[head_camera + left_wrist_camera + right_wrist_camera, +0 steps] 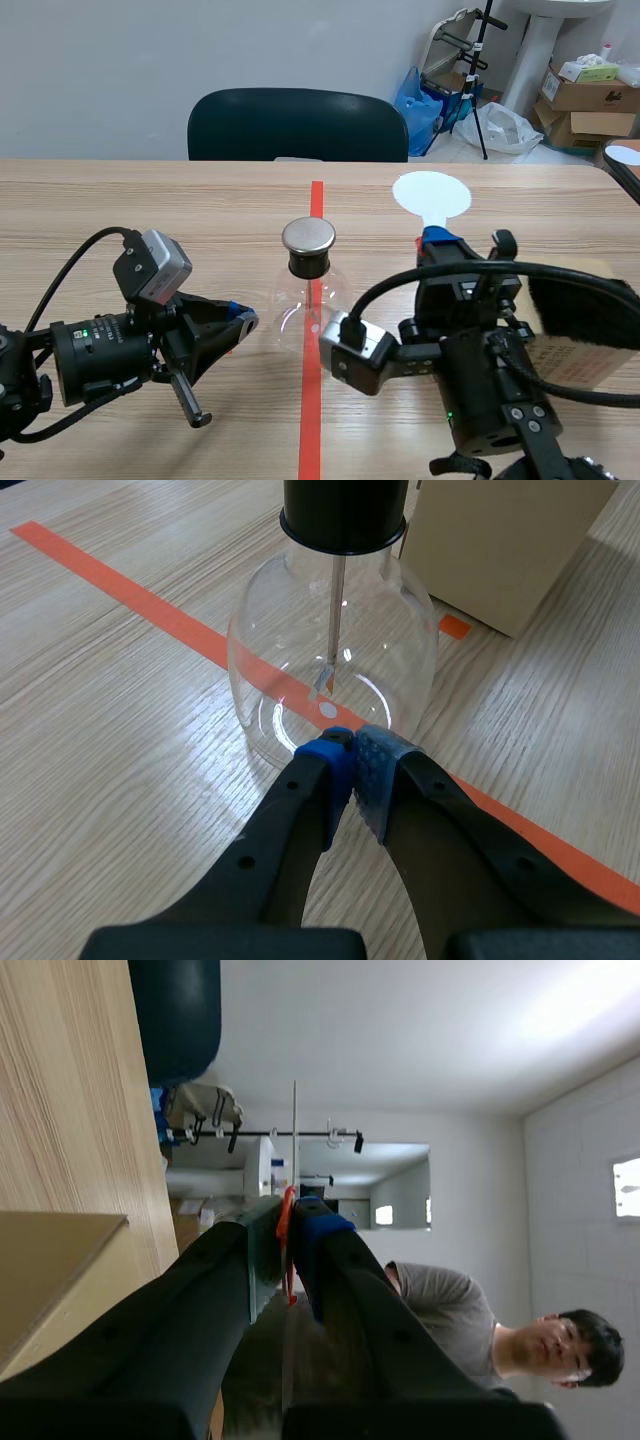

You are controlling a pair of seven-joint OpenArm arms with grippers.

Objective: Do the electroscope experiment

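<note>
The electroscope, a clear glass flask (305,305) with a black stopper and a round metal cap (308,236), stands on the red tape line at the table's middle. Inside it a thin rod (337,620) hangs down to small leaves. My left gripper (240,322) lies low on the table, shut on nothing, its tips (350,748) right at the flask's (330,670) base. My right gripper (437,240) is raised to the right of the flask and points roughly level. It is shut on the stem of a white round paddle (430,194), which the right wrist view shows edge-on (294,1130) between the fingers (285,1228).
A cardboard box (575,365) with a black furry cloth (585,308) on it sits at the right, behind the right arm. The box (500,550) is also to the right of the flask. A dark chair (298,125) stands across the table. A person (480,1330) appears in the right wrist view.
</note>
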